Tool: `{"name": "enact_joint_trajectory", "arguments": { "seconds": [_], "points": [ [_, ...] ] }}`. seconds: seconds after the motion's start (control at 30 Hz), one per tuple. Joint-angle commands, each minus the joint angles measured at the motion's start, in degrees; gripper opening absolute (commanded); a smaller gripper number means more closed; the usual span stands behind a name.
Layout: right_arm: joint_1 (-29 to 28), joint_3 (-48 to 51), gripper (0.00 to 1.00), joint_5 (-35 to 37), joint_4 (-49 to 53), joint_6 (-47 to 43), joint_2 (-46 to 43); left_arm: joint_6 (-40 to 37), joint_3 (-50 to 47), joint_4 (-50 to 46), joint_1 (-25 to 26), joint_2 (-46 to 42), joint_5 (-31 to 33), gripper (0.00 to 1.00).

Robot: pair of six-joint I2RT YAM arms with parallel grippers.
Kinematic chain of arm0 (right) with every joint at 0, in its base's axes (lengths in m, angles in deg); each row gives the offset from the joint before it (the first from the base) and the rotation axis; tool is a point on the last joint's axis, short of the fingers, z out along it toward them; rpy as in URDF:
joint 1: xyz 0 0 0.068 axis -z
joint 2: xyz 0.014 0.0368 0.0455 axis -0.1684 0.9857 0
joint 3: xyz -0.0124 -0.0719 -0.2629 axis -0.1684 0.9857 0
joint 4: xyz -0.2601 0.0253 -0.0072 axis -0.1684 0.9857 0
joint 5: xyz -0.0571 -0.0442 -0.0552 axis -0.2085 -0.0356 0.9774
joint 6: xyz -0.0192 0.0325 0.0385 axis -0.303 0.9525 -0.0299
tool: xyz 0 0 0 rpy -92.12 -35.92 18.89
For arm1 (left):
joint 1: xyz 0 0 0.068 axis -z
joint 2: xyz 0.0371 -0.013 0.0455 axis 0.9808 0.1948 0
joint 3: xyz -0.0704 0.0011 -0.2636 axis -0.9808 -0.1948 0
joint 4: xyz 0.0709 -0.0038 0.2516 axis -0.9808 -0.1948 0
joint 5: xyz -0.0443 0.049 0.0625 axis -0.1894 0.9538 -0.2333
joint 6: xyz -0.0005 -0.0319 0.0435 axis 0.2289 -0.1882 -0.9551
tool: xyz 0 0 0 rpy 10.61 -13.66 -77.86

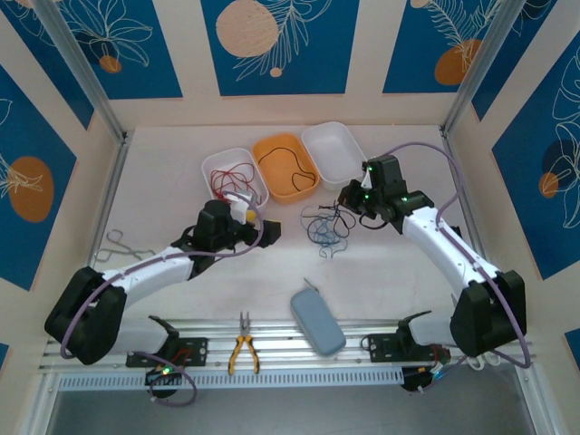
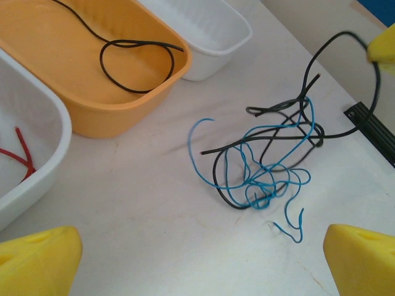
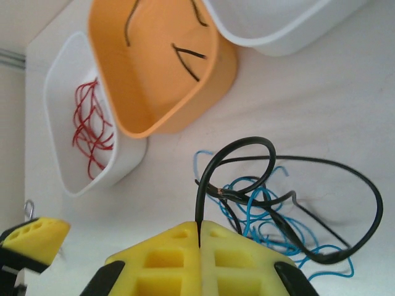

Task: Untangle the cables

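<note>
Left jaws hang spread wide above the table [image 2: 154,234]. Right jaws are pressed together, pinching a black cable [image 3: 237,143] rising from the blue-and-black tangle [image 2: 265,179] between the arms. Beyond, red cables [image 3: 92,123] lie in the white tub [image 3: 62,68], with another black loop [image 2: 133,61] in the orange tub [image 3: 225,68].

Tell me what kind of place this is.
Likely a robotics lab work cell: two robot arms bolted at a white table's edge, enclosing panels with blue leaf art, and trays, pliers and tangled cables laid out.
</note>
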Motion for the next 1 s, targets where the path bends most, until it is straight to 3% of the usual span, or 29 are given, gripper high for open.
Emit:
{"name": "enact_joint_trajectory", "arguments": {
  "seconds": [0.0, 0.17, 0.3, 0.57, 0.97],
  "points": [
    [-0.72, -1.5, 0.0, -4.92, 1.94, -6.68, -3.58, -1.93, 2.11, 4.48, 0.67, 0.66, -4.66, 1.0],
    [-1.92, -1.88, 0.0, -8.18, 3.0, -16.19, -7.84, 0.04, 3.71, 7.17, 0.66, 2.64, -5.67, 1.0],
    [-3.12, -2.32, 0.0, -6.77, 4.92, -20.55, -10.79, 2.8, 6.54, 8.85, 0.86, 5.37, -3.85, 0.99],
    [-3.43, -1.2, 0.0, -6.48, 4.47, -19.84, -12.43, -0.09, 13.59, 12.4, 7.16, 11.86, 3.72, 1.0],
    [-4.57, -0.22, 0.0, -8.88, 2.84, -18.73, -12.3, 1.34, 21.35, 17.11, 12.63, 24.68, 2.04, 1.0]
  ]
}}
